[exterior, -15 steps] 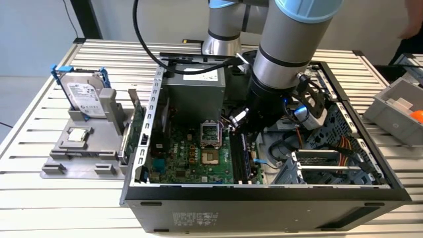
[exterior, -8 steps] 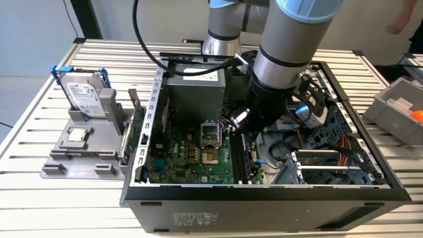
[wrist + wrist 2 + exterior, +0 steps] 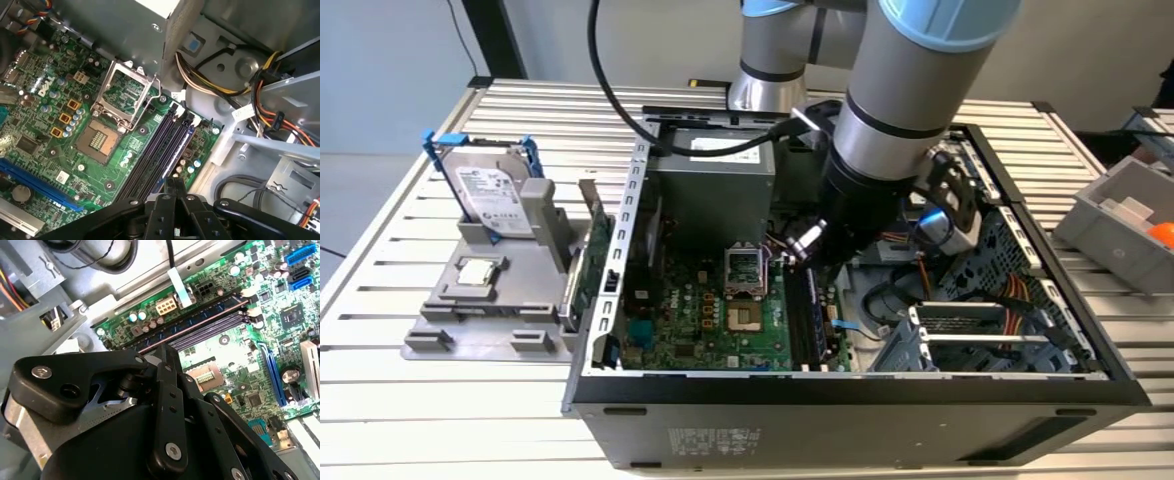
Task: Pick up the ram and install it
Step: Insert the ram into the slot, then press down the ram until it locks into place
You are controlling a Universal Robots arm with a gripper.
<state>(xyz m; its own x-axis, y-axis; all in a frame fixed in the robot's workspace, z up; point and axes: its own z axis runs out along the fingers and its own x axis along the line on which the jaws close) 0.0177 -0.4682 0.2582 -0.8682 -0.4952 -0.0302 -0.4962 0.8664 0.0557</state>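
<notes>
Step in hand, judged: install. The pick is done and the ram [image 3: 182,147] is being set into its slot.

First wrist view: the ram is seen as a thin, dark bluish stick standing on edge in the outermost of the memory slots [image 3: 150,160], on the side away from the open processor socket [image 3: 125,97]. It runs straight in under the gripper [image 3: 170,186]. The fingers [image 3: 161,210] are drawn close together over the stick's near end and are judged clamped on it, though the contact itself is hidden.

Second wrist view: the ram [image 3: 200,320] is seen lying along its slot, with a row of small dark chips on its face and the empty slots [image 3: 210,332] just beside it. The gripper [image 3: 169,351] is at one end of the stick. Whether the end latches are closed cannot be told.

Exterior view: the gripper [image 3: 803,245] is reached down into the open computer case [image 3: 854,395], over the motherboard [image 3: 707,310], at the slot row.

Judged need: straight downward pressure with the stick kept upright and in line with its slot. A tilt could jam the stick or stress the board.
</notes>
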